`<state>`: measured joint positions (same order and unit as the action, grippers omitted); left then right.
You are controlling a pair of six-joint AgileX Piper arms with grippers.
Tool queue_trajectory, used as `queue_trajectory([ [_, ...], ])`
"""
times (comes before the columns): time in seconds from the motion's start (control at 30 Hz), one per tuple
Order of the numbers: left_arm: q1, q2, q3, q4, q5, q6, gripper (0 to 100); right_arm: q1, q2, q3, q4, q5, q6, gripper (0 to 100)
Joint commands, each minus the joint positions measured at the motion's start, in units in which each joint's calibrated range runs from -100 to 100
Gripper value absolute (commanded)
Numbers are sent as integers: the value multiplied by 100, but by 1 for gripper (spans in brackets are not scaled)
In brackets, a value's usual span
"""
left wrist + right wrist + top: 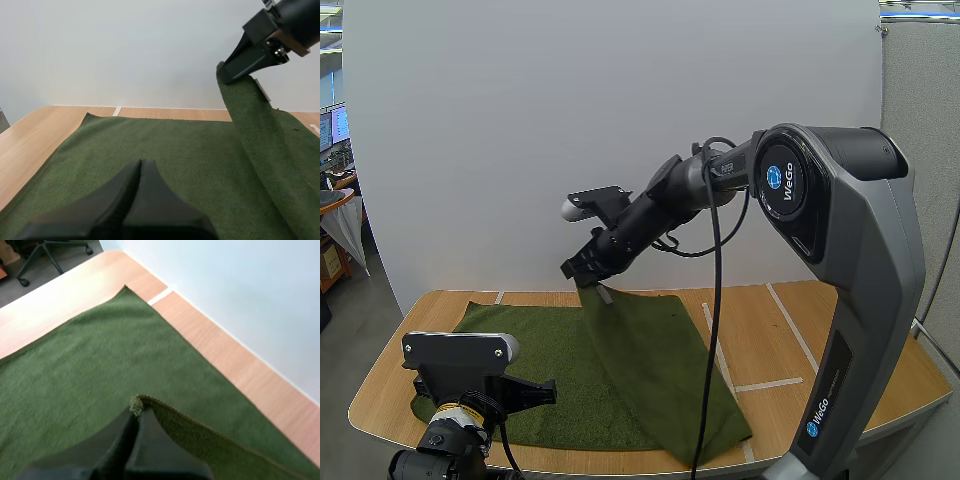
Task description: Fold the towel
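Right gripper holds the towel's corner up!
High view: right gripper is clamped on the green towel, with one corner held above the table. Left wrist view: left gripper has its fingers pressed together, empty, low over the flat towel. Right wrist view: the tips pinch the towel's hem.

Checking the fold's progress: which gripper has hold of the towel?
The right gripper, pinching a lifted towel corner; the left gripper is shut on nothing.
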<state>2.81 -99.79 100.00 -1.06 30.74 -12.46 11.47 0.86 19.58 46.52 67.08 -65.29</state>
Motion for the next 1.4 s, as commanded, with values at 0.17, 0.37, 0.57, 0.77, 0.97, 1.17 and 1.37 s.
queue_trajectory([
  [0.17,-15,-21,0,11,-125,-10,0,466,189,-482,34,-974,26,0],
  [0.37,-15,-21,0,11,-125,-10,0,562,660,-1116,45,-793,159,0],
  [0.57,-15,-21,0,11,-125,-10,0,598,1059,-1798,56,-648,264,0],
  [0.77,-15,-21,0,11,-125,-10,0,700,1385,-2415,204,-412,373,0],
  [0.97,-15,-21,0,11,-125,-10,0,962,1728,-2904,192,-453,407,0],
  [1.17,-15,-21,0,11,-125,-10,0,1122,2214,-3497,114,-506,659,0],
  [1.37,-15,-21,0,11,-125,-10,0,1164,2715,-4100,104,-605,707,0],
])
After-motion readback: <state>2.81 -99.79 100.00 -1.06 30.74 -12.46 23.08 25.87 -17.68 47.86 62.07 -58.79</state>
